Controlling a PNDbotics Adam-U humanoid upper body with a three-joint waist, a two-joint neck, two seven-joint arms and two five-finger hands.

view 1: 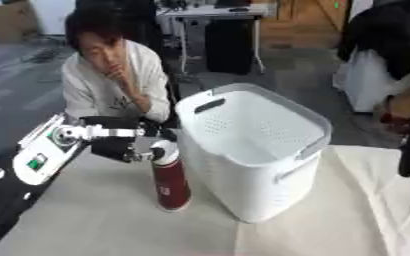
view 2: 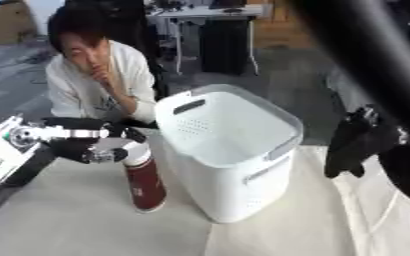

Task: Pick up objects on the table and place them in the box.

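the left hand (view 1: pixel 121 146) is seen at the upper part of a dark red bottle (view 1: pixel 170 182), fingers spread open beside the white cap, not curled round the bottle. the right hand (view 2: pixel 353 142) is held up at the right edge, well apart from the work; whether its fingers are spread or curled cannot be told.

the bottle is standing upright on the cloth-covered table (view 1: pixel 86 220), base apparently still down, just beside the left wall of the white basket (view 1: pixel 270 165). the basket serves as the box; its opening is above the bottle top and to the hand's right.

handling, judged: the bottle is taken as rigid, smooth-sided, probably metal, so somewhat slippery and, if filled, fairly heavy. it is tall and narrow, so easily tipped. the grip is best placed just below the cap, where the step may stop sliding. 1 lift clear of the rim is needed before moving across; the basket looks light and could be shoved if struck.
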